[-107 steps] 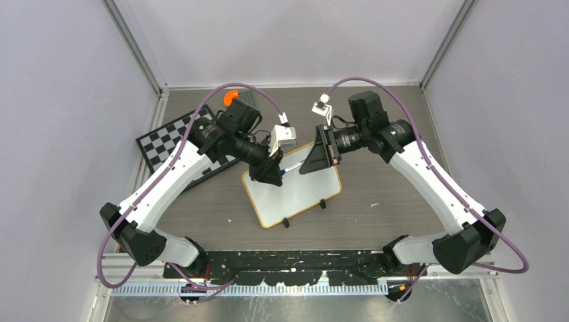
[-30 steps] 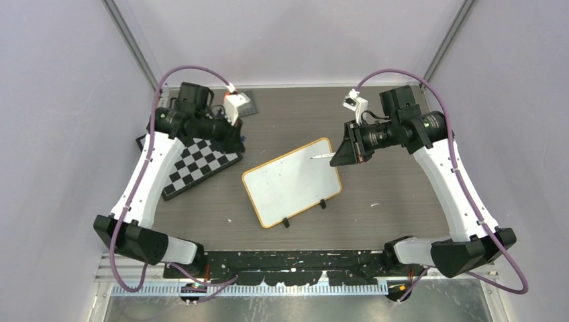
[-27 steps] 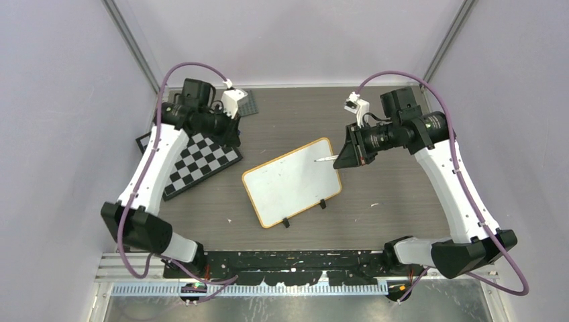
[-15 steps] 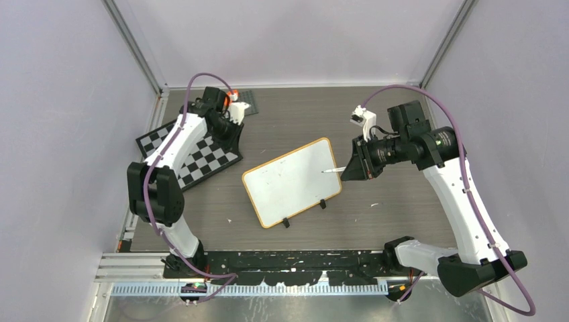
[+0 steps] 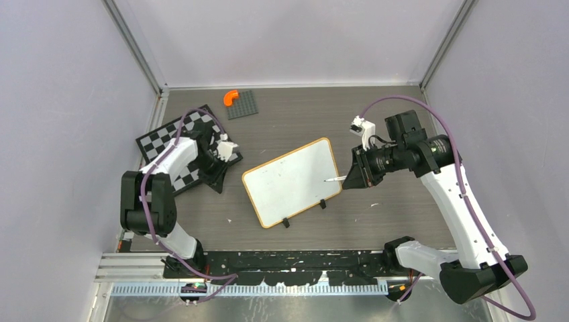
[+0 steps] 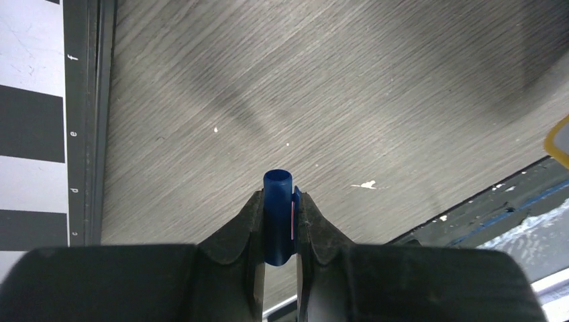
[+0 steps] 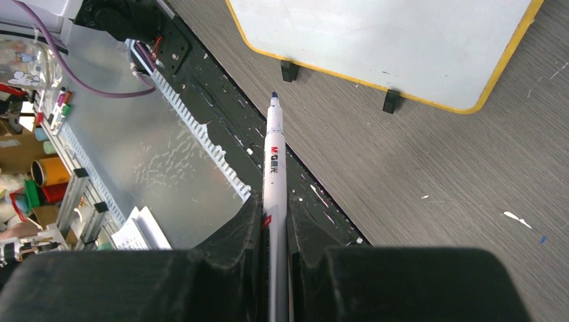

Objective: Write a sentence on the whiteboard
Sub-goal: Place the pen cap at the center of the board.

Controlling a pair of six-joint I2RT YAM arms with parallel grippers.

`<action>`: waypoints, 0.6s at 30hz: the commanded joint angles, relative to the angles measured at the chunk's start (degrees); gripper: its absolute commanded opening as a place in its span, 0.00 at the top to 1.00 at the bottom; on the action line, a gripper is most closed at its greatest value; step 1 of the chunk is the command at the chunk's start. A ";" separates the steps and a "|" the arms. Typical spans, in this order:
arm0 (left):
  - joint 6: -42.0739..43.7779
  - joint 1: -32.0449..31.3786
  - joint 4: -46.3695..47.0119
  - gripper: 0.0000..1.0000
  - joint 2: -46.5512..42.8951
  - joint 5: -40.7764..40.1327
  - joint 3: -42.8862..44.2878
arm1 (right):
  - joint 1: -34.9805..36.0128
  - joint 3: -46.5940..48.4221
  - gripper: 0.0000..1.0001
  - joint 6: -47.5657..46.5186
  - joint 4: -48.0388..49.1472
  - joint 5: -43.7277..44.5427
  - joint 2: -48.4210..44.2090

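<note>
Top view: the whiteboard (image 5: pixel 292 181) lies flat mid-tabletop (image 5: pixel 389 127), skewed to the edges, with its two feet on the near side. The surface looks blank, with no sentence on it yet. The right end effector (image 5: pixel 350 176) sits just right of the board's right rim, pinching a marker (image 5: pixel 333 179) whose tip points left over that rim. The left end effector (image 5: pixel 216 178) is folded back by the near corner of the checkered board (image 5: pixel 164 144), well apart from the whiteboard. On the far side a grey stud plate (image 5: pixel 243 106) has an orange piece (image 5: pixel 230 97) at its left corner.

Left wrist view: the fingers are pressed on a blue cap (image 6: pixel 277 215), held upright over bare wood. The checkered board's edge is at the left and a sliver of yellow rim at the right.

Right wrist view: the fingers are clamped on the white marker body, nib bare. The nib is apart from the board and lines up past its near rim, just left of the two black feet (image 7: pixel 288 69).

Step, as I judge it: uncapping is done and writing has not started. The next move needs the nib carried to the board's far-left area, lowered to light contact, and stroked along the long edge — the board sits at an angle, so the lines should follow the board, not the tabletop.

Containers: none on the tabletop. Off the near edge there is a clear tub (image 7: pixel 23 60) — its contents are too small to tell.
</note>
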 commanded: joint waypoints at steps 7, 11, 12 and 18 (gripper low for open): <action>2.97 -0.14 5.27 0.84 1.49 -2.35 -4.80 | 0.12 -3.10 1.00 -1.53 2.71 -0.92 -2.05; 3.28 -0.15 6.39 0.74 1.74 -3.11 -6.96 | 0.12 -3.77 1.00 -2.39 2.66 0.11 -2.52; 3.24 -0.13 6.39 0.70 1.48 -2.85 -7.47 | 0.14 -3.84 1.00 -2.45 2.70 0.49 -2.52; 3.54 -0.13 5.25 0.53 -0.98 -1.11 -8.66 | 0.25 -5.18 1.00 -1.91 3.48 1.39 -3.11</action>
